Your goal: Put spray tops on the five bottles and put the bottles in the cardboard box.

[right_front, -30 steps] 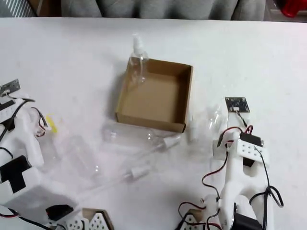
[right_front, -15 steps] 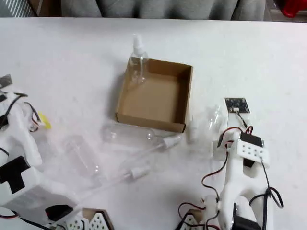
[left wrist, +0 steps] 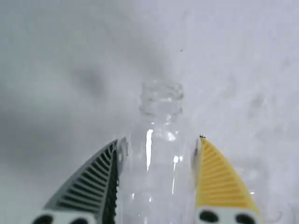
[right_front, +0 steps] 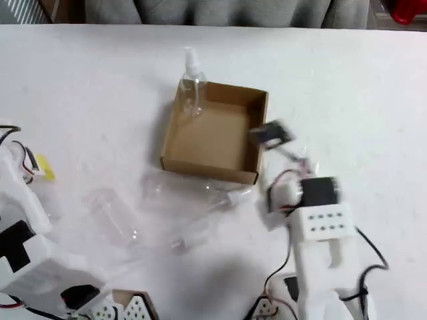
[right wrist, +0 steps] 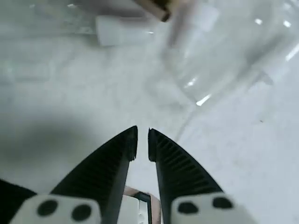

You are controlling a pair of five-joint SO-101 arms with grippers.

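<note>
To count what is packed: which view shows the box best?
The high view: the whole open box from above, one bottle standing at a far corner. The right wrist view catches a blurred corner.

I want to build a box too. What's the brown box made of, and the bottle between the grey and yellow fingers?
The box looks like matte brown cardboard: thin, flat, folded walls. The bottle looks like clear, shiny plastic: see-through, with bright glints, though it could be glass.
</note>
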